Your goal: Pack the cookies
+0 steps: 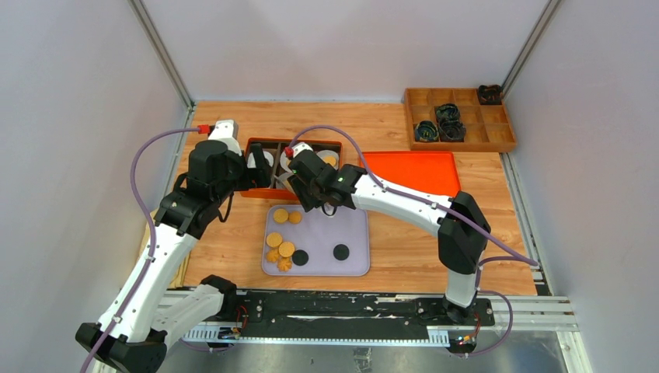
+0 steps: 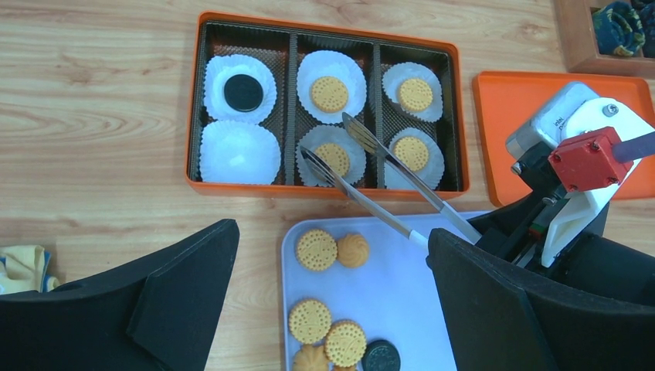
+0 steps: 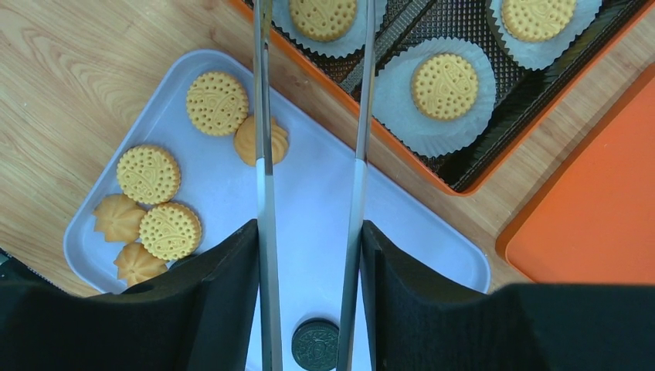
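An orange box (image 2: 193, 100) holds six white paper cups: one black cookie (image 2: 243, 92), four golden cookies (image 2: 330, 93), and one empty cup (image 2: 239, 152). Several more golden cookies (image 2: 317, 250) and two black ones (image 3: 315, 344) lie on the lavender tray (image 1: 353, 264). My right gripper (image 3: 309, 301) holds metal tongs (image 3: 265, 193). The tongs' tips are spread either side of the golden cookie (image 2: 334, 157) in the near middle cup. My left gripper (image 2: 332, 301) is open and empty above the left end of the orange box (image 1: 252, 192).
An orange lid (image 1: 412, 167) lies right of the box. A wooden compartment box (image 1: 462, 144) with dark items stands at the back right. A yellow cloth (image 2: 19, 263) lies at the table's left edge. Grey walls close in the table.
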Motion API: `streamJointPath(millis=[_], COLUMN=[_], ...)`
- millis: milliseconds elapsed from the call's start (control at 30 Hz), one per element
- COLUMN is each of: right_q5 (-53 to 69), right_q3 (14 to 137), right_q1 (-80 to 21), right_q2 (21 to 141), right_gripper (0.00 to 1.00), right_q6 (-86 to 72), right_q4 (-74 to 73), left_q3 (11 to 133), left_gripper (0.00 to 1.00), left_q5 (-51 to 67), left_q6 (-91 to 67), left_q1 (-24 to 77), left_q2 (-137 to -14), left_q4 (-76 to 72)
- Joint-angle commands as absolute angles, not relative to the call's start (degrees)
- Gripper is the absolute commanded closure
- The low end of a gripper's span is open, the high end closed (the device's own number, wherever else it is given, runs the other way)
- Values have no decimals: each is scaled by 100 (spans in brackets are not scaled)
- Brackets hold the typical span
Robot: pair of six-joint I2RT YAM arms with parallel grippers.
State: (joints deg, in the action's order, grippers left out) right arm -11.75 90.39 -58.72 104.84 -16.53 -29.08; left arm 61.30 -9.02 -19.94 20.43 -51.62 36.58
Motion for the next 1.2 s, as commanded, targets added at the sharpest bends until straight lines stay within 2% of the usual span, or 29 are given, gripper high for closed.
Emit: streamJointPath(millis=[0,400,600,833,1167], right_q5=[-1273,-1568,-1513,-1347,-1539], right_q3=[9076,7708,6941,6420,6777], right_q1=[-5804,-6382,-6917,-7234,-7235], right_q2=[10201,8297,7766,7987,8892], right_gripper=[51,53,53,53,53], right_q6=[-1628,-1750,-2208,-2515,-2307], right_q4=[-2776,-3050,-3397,-3369,-3145], left_q3=[6244,6371,6323,6297,6283], left_gripper=[0,0,0,0,0], left_q5=[-852,-937,-978,-960,-1035], left_q6=[-1905,-2119,-2310,-2357,-2296], left_q1=[2021,2021,2021,2021,2021], left_q2=[-5072,-5159,-5255,-5258,-5122], left_q4=[3627,3617,3612,3621,3721])
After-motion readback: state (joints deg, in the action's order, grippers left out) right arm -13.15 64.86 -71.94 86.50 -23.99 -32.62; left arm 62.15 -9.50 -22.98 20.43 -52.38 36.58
